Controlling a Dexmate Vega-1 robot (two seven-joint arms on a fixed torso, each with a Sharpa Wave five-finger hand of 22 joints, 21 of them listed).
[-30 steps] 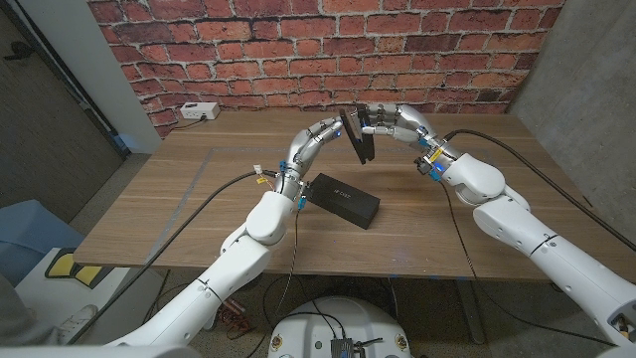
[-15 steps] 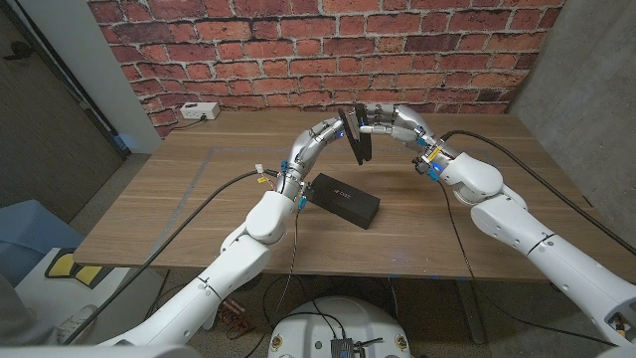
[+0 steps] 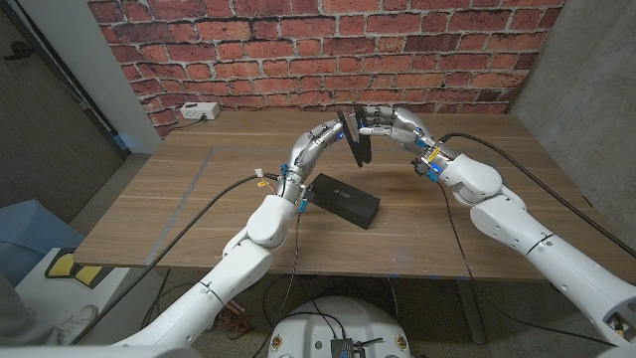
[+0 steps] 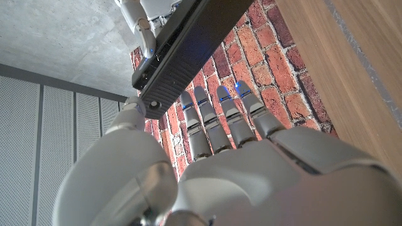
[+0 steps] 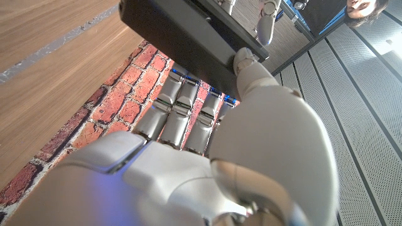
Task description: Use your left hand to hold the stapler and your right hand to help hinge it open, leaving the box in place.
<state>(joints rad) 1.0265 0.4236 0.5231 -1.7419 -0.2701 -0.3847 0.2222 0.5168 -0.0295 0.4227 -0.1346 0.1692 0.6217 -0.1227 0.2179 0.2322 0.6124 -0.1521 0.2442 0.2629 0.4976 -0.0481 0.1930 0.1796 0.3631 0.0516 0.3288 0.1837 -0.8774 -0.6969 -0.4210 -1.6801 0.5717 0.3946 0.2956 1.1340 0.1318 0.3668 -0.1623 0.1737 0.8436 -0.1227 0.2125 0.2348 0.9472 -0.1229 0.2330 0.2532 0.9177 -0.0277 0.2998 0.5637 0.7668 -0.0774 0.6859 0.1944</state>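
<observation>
Nearest the front edge of the bench [image 3: 199, 214], a little left of its middle, the black box [image 3: 343, 199] lies flat on the wood at a slant, with a small pale mark on its lid too tiny to read. Beyond it, raised clear of the wood over the far half of the bench, the black stapler [image 3: 355, 136] stands nearly upright between the two hands. The left hand [image 3: 331, 129] comes in from the left and is at it from that side, part open and not yet gripping it; in the left wrist view its fingers [image 4: 217, 119] reach up behind the long dark body of the stapler [image 4: 182, 53] and the thumb lies against its end. The right hand [image 3: 388, 121] meets it from the other side, fingers pressed to the stapler's upper part; in the right wrist view the fingers [image 5: 182, 110] curl under the dark slab [image 5: 188, 47] and the thumb sits on its edge. Whether the stapler's two halves have parted I cannot tell. The bench is plank wood with a pale line running across its left part, and black cables trail over it from both arms. At the far left corner sits a white power strip [image 3: 199, 111]. Behind stands a red brick wall [image 3: 298, 45], with grey walls either side.
</observation>
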